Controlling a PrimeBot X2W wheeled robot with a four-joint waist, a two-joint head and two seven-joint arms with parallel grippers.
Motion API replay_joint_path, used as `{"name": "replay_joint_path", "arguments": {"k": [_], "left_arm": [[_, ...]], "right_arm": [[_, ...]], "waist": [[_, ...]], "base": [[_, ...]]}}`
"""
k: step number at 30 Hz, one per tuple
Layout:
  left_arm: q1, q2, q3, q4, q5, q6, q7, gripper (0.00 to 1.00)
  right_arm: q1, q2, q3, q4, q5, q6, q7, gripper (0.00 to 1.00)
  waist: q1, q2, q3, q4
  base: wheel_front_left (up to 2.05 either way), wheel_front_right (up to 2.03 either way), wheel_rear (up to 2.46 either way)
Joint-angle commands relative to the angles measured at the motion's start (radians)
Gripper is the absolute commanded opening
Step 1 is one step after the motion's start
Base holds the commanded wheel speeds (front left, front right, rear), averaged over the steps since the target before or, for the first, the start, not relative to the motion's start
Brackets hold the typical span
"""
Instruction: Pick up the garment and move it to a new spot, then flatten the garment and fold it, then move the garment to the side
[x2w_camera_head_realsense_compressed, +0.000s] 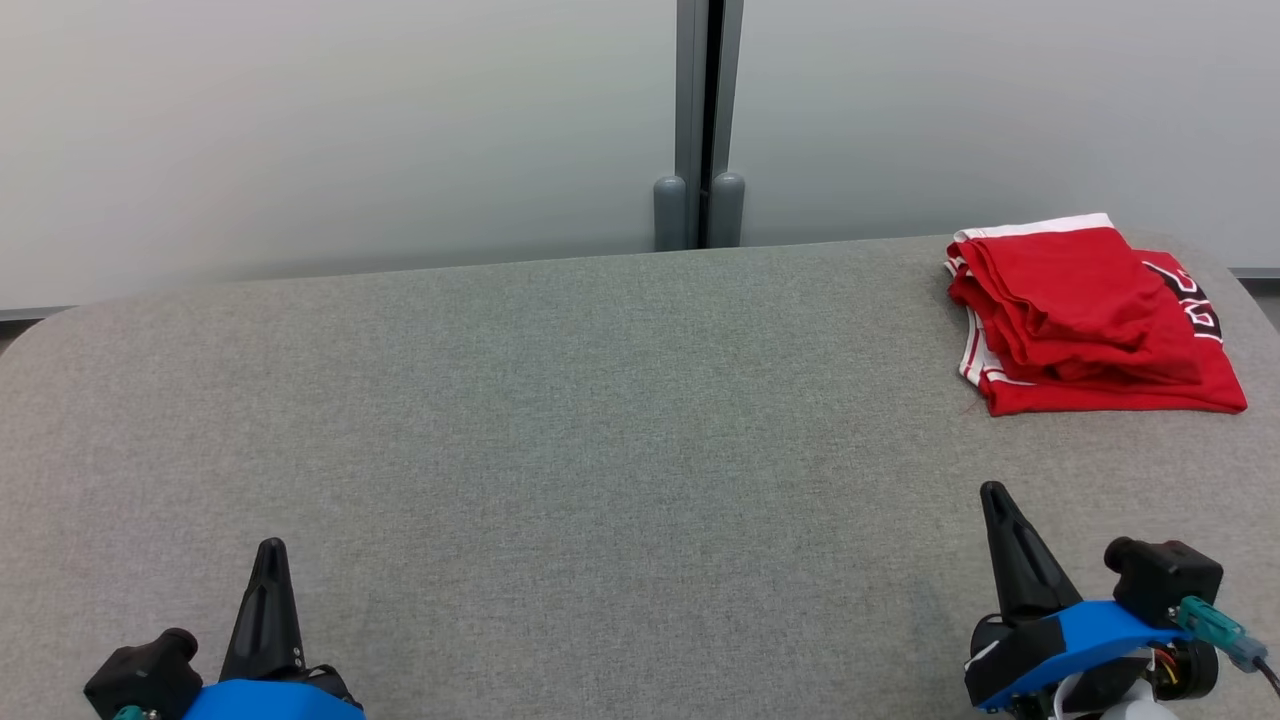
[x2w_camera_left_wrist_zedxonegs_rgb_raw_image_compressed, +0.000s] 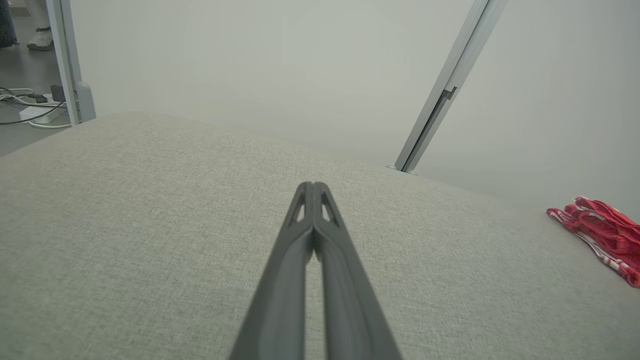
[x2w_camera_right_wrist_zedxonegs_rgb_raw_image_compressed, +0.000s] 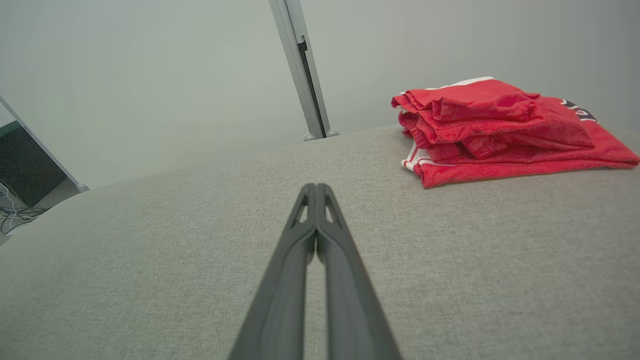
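Garment (x2w_camera_head_realsense_compressed: 1090, 315): red, white trim, folded; lies at far right corner of grey table (x2w_camera_head_realsense_compressed: 560, 400).
Right gripper (x2w_camera_head_realsense_compressed: 995, 495): fingers pressed together, empty; near garment, apart from it.
Left gripper (x2w_camera_head_realsense_compressed: 270, 550): fingers pressed together, empty; well apart from garment.

Even, soft, bright light; no glare, faint shadows; sharp focus; wrist views wide-angle bent.

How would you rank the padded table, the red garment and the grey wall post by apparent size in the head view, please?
1. Padded table
2. Red garment
3. Grey wall post, though it stands farther from the camera.
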Motion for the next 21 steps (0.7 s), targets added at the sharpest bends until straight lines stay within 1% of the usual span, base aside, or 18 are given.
{"name": "replay_joint_path", "arguments": {"k": [1,21], "left_arm": [[-0.028,0.004,0.007,-0.017,-0.030,-0.001,0.005,0.00],[-0.056,-0.007,0.020,-0.027,-0.351,-0.003,0.088,0.00]], "right_arm": [[-0.014,-0.002,-0.005,-0.017,0.032,0.000,0.005,0.00],[-0.018,-0.002,-0.033,-0.024,0.370,0.000,0.067,0.00]], "waist": [[0.0000,0.0000,0.000,0.000],[0.0000,0.0000,-0.003,0.008]], "base": [[0.00,0.00,0.00],[0.00,0.00,0.00]]}}
